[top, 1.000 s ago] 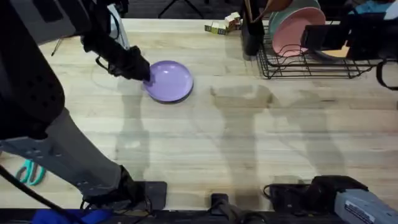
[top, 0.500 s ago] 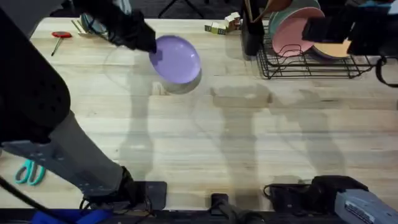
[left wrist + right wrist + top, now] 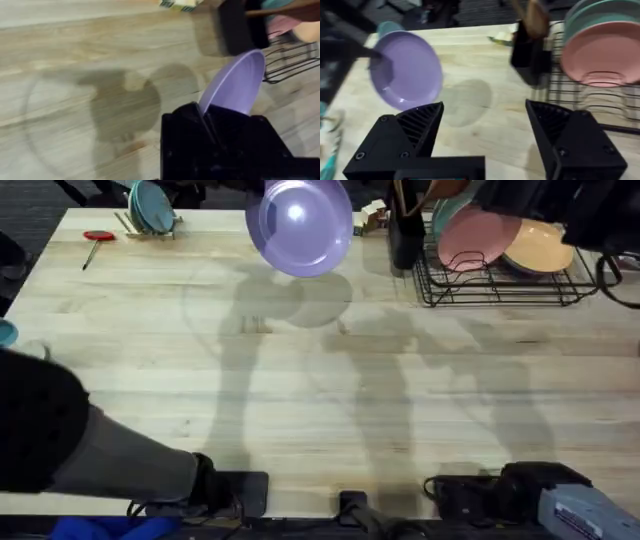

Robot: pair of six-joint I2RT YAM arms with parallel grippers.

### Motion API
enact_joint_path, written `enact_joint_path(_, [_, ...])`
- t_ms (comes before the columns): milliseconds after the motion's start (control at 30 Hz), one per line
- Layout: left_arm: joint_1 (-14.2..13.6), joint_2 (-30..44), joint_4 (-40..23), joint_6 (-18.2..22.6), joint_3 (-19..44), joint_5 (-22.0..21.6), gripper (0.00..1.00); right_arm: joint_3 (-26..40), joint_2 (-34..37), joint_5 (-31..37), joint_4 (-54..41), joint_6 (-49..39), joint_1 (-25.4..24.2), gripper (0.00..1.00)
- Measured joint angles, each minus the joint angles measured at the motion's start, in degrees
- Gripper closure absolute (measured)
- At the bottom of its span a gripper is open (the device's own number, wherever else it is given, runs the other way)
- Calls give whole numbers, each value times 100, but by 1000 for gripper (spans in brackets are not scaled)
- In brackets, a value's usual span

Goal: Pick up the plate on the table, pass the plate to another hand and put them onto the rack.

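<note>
The left end effector (image 3: pixel 212 117) is clamped shut on the rim of the lavender plate (image 3: pixel 298 225), its two black fingers pinching one edge. In the left wrist view the plate (image 3: pixel 235 82) rises edge-on out of the fingers. It hangs in the air, tilted up so its hollow face looks toward the camera overhead. Its shadow lies on the pale wooden worktop (image 3: pixel 320 410) below, so the plate is well clear of the surface, above the far middle of the worktop.

The right end effector (image 3: pixel 485 130) has its two black fingers spread wide with nothing between them. From its wrist camera the plate (image 3: pixel 410 75) sits ahead and off to the left arm's side, face turned toward it, with the left arm's fingers holding the rim on the side away from the right arm.

The black wire rack (image 3: pixel 500 285) stands at the far right of the worktop. It already holds a pink plate (image 3: pixel 475 238) and an orange plate (image 3: pixel 540 245) upright in its slots. A dark utensil holder (image 3: pixel 405 235) stands just beside the rack, between it and the lavender plate.

The handover appears to be the step in hand. It turns on the free rim of the plate, which faces the right arm's side; the right arm would likely have to close on that edge, opposite the left arm's grip.
</note>
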Motion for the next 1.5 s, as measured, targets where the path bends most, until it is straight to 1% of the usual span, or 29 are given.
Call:
enact_joint_path(100, [-23,-95,-11,-1,0,222,960,0,0,-249,32,186,141,7])
enact_joint_path(233, [-31,-105,-16,-2,0,440,960,0,0,-408,29,479,480,7])
enact_joint_path(400, [-28,-106,4,-4,0,510,960,0,0,-493,95,965,886,6])
enact_joint_path(567, [-28,-106,6,-3,-1,550,960,1,32,-533,106,1196,1095,6])
enact_joint_path(867, [-28,-106,11,-2,0,579,960,4,641,-534,407,1339,1628,6])
enact_joint_path(1000, [-28,-106,57,-3,0,579,960,4,834,-534,407,1341,1688,6])
enact_joint_path(1167, [-28,-105,63,-3,0,579,960,4,874,-534,412,1378,1697,6])
enact_joint_path(1333, [-28,-106,102,-2,0,581,960,7,874,-526,412,1831,1697,6])
enact_joint_path(1500, [-28,-105,112,-4,0,581,960,9,966,-411,462,2094,1697,6])
